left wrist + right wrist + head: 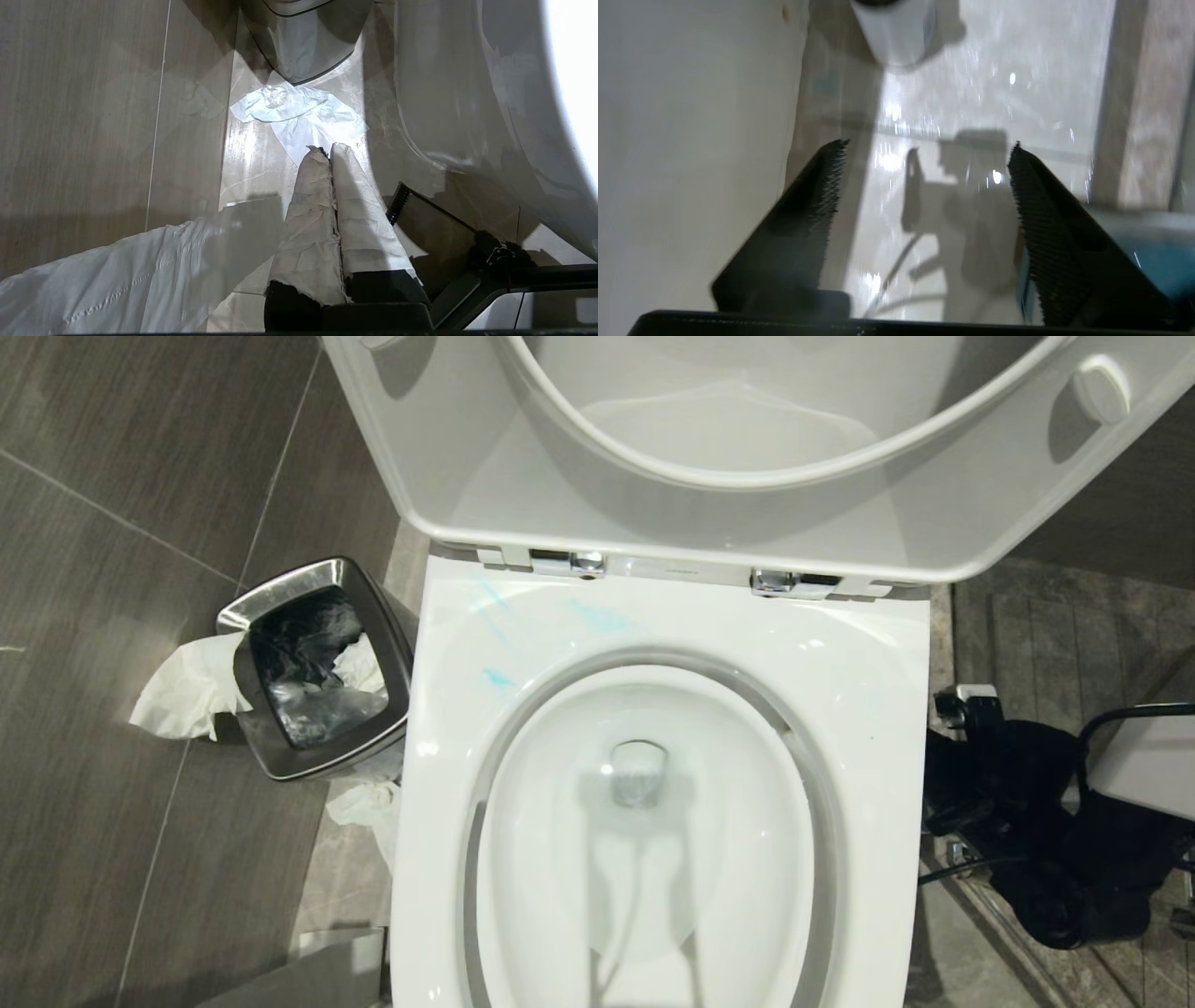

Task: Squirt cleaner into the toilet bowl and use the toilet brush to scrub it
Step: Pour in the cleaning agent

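The toilet bowl (653,859) fills the head view, its white seat and lid (747,457) raised. Turquoise smears of cleaner (498,678) mark the back left of the rim. The toilet brush is out of view. My right arm (1027,831) hangs low beside the toilet's right side. In its wrist view the right gripper (929,147) is open above the wet floor, with nothing between its black ribbed fingers (826,186). The left gripper (329,149) is shut and empty, its paper-wrapped fingers pointing at the floor left of the toilet.
A steel bin (280,747) with a dark liner and tissue stands left of the toilet. A crumpled tissue (299,112) lies on the floor by it. A white cylinder (896,32) stands ahead of the right gripper, and a blue object (1157,261) lies beside it.
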Controlling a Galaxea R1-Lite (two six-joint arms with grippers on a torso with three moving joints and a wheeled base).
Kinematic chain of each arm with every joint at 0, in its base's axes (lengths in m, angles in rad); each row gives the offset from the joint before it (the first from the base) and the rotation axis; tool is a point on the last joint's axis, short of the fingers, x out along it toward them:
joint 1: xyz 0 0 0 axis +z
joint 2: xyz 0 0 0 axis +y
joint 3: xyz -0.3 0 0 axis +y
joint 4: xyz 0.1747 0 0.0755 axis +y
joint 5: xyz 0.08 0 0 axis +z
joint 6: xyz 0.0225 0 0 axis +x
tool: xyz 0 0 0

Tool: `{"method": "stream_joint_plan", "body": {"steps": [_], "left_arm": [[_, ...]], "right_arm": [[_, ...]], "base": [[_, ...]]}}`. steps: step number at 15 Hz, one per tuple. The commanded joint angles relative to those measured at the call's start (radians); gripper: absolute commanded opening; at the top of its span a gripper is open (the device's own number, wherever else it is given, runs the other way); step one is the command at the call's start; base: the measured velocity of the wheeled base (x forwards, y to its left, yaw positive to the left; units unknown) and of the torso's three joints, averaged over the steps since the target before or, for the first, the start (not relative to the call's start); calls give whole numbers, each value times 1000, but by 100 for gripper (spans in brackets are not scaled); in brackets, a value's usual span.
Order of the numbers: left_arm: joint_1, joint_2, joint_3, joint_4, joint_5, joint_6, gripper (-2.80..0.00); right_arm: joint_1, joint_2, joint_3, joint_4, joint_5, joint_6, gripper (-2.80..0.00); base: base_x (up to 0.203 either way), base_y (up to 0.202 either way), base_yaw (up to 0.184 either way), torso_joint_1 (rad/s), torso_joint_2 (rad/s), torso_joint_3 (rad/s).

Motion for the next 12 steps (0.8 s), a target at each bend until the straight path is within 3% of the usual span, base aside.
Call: {"method": "stream_joint_plan", "body": {"steps": [1, 8, 12], "left_arm": [[0, 2, 0, 0, 0, 0, -280], [0, 2, 0, 0, 0, 0, -280], [0, 2, 0, 0, 0, 0, -280]], "right_arm": [[6, 66, -102, -9, 0, -15, 0], [34, 179, -363, -9, 10, -78, 0], [35, 240, -479, -9, 71, -149, 0]], "base": [[0, 0, 0, 0, 0, 0], [0, 0, 0, 0, 0, 0], [0, 0, 0, 0, 0, 0]]}}
